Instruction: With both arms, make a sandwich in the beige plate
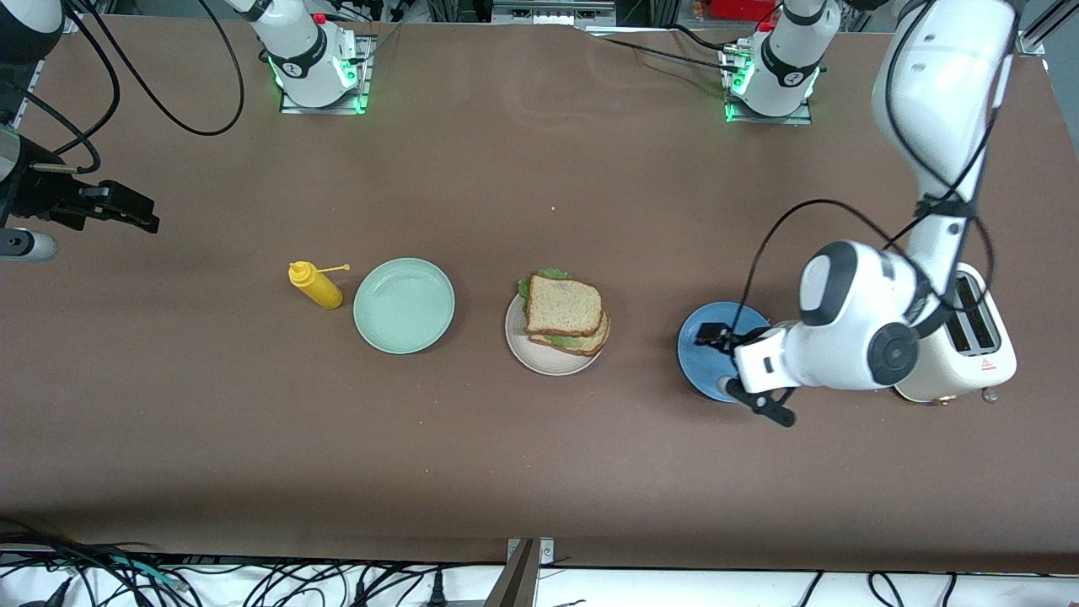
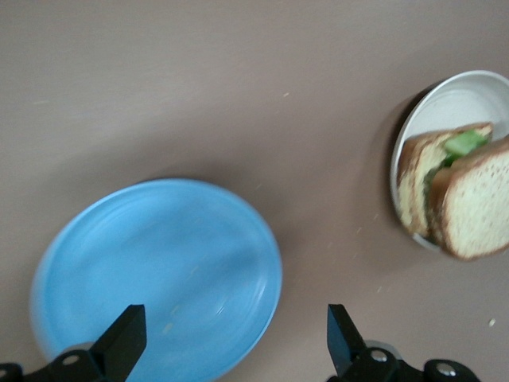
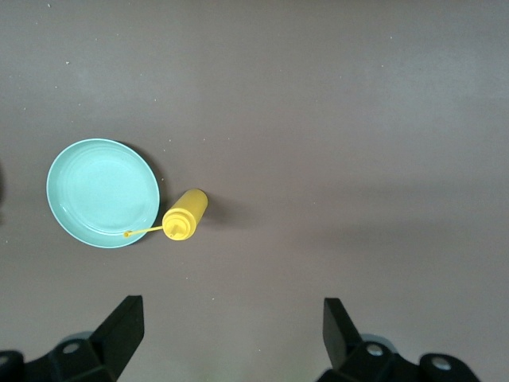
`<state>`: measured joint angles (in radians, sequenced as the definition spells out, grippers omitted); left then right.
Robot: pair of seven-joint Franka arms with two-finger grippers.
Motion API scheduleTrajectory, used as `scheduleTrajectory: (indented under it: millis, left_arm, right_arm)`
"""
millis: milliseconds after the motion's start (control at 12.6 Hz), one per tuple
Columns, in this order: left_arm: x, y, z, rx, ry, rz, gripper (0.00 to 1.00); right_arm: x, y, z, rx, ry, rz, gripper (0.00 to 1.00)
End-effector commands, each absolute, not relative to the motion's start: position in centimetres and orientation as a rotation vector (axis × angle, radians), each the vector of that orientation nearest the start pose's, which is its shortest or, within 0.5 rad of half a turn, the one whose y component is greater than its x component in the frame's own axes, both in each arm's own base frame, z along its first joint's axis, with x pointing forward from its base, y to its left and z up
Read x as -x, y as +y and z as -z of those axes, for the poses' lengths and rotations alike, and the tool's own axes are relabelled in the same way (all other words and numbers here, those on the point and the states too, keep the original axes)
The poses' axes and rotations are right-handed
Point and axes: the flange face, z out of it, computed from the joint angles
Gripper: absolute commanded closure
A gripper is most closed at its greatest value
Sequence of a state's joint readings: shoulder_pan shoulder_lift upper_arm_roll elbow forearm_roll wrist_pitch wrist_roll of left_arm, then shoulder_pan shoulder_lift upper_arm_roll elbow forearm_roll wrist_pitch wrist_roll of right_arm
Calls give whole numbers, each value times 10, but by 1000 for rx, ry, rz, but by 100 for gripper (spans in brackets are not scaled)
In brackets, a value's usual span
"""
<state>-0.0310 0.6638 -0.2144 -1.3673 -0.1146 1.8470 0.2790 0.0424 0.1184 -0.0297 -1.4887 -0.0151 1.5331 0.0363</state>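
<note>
The left tool (image 2: 231, 342) hangs over a brown surface (image 2: 199, 87), its two black fingers (image 2: 123, 338) spread wide and empty; a blue plate (image 2: 159, 274) lies bare under one finger; near it, apart, the sandwich (image 2: 461, 191) of brown bread and green lettuce sits on the beige plate (image 2: 445, 103), overhanging its rim.

yellow squeeze bottle (image 1: 317, 286), pale green plate (image 1: 404, 305), blue plate (image 1: 706, 337), toaster (image 1: 969, 337)
</note>
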Motion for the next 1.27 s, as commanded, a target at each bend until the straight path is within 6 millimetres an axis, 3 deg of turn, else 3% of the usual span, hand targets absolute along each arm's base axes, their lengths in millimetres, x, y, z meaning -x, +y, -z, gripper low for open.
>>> scheduleTrajectory:
  millis: [0,159,397,794,874,1192]
  left_arm:
    - [-679,-132,-385,3180,661,-259,0]
    - [-672,-117,-433,3165,514,-187,0]
    - [-646,-107,-505,3137,278,-156,0]
    - [-597,-91,-597,3100,228,-99,0]
    - [-586,-88,-610,3098,220,-92,0]
    - [-561,-70,-617,3151,279,-69,0]
  right_arm:
    - [-585,6,-595,3148,60,-99,0]
    - [-585,6,-595,3149,60,-101,0]
    - [-585,6,-595,3148,60,-99,0]
    - [-586,6,-595,3148,60,-101,0]
    - [-586,6,-595,3148,58,-99,0]
    - [-586,6,-595,3150,60,-99,0]
